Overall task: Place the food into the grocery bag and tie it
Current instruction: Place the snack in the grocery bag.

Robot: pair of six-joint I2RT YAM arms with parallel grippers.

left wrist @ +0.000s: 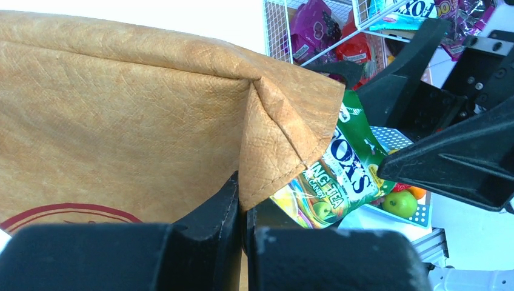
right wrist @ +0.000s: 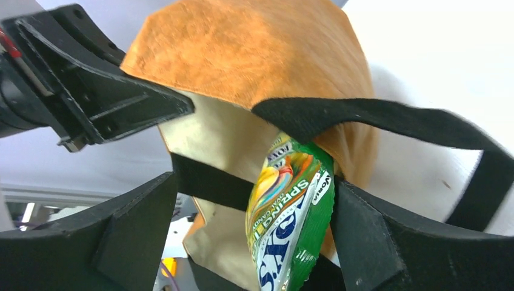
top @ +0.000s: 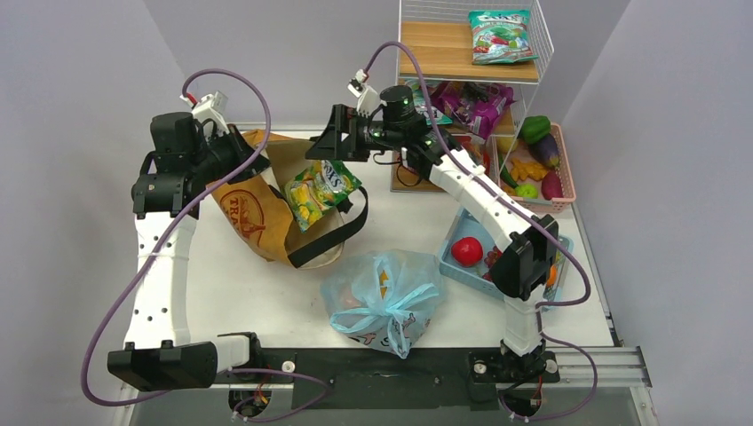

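Note:
The light blue grocery bag (top: 384, 302) sits at the table's near middle, its handles knotted on top and shapes showing faintly through the plastic. My left gripper (top: 238, 153) is shut on the folded rim of the tan tote (left wrist: 121, 115), pinched between its fingers (left wrist: 245, 203). My right gripper (top: 324, 146) is open above the tote's mouth. A green candy packet (right wrist: 291, 224) hangs between its jaws (right wrist: 254, 209), leaning on the right finger. The packet also shows in the top view (top: 321, 191). A red tomato (top: 466, 250) lies in a blue tray. The grapes and pepper are distinguishable.
The tan tote (top: 253, 213) with black straps lies at the back left. A blue tray (top: 455, 269) holds fruit at the right, with a green apple (left wrist: 400, 203) in it. A pink basket (top: 568, 177) of vegetables and a wire shelf (top: 542, 40) with snack packets stand at the back right.

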